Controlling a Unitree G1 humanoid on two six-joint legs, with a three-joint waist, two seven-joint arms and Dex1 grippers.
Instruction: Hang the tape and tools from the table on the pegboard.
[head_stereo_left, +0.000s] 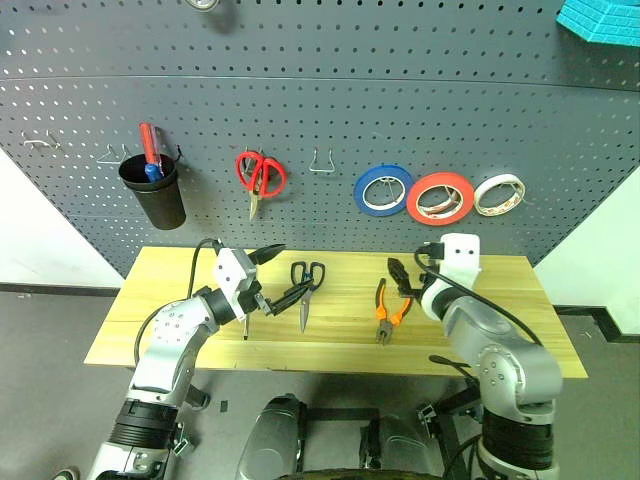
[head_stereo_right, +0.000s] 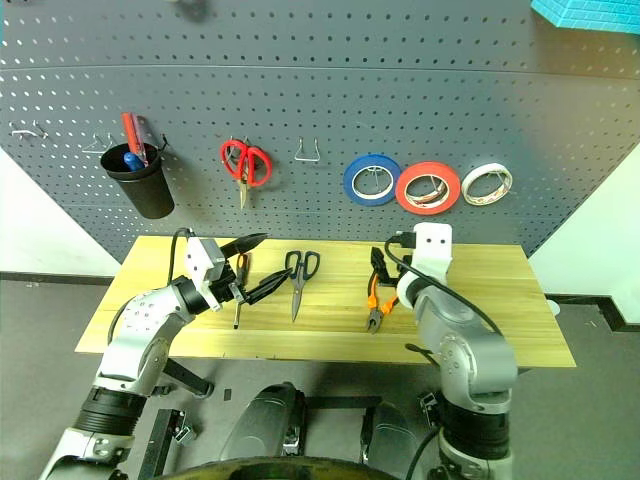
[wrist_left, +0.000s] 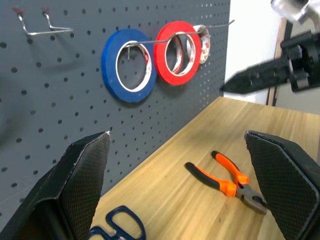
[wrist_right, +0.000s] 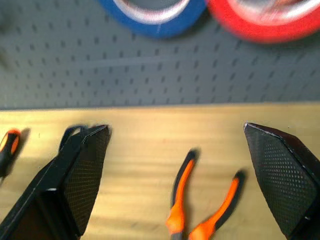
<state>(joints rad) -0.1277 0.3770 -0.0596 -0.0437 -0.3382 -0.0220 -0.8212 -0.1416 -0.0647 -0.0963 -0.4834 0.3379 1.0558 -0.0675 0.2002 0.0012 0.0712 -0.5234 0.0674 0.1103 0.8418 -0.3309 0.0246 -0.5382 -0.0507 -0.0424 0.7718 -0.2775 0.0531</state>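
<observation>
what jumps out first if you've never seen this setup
Three tape rolls hang in a row on the pegboard: a blue roll, the red tape and a pale roll. Below, the orange-handled pliers and dark-handled scissors lie on the table, flanked by the open left gripper and right gripper.

No lettering, label, brand mark, number or sign can be read anywhere in these views (not even faintly). The pegboard (head_stereo_left: 420, 110) beyond both grippers is plain grey with holes, and the red tape (head_stereo_left: 440, 196) hanging on it shows a bare face, as does the blue roll (wrist_left: 129, 65) beside it. The pliers (wrist_right: 200, 210) lying on the desk (head_stereo_left: 500, 330) ahead of the right gripper (wrist_right: 185, 175) carry no legible stamp on their orange grips, and the scissors (head_stereo_left: 306, 290) just past the left gripper (head_stereo_left: 285, 275) show no marking either.
</observation>
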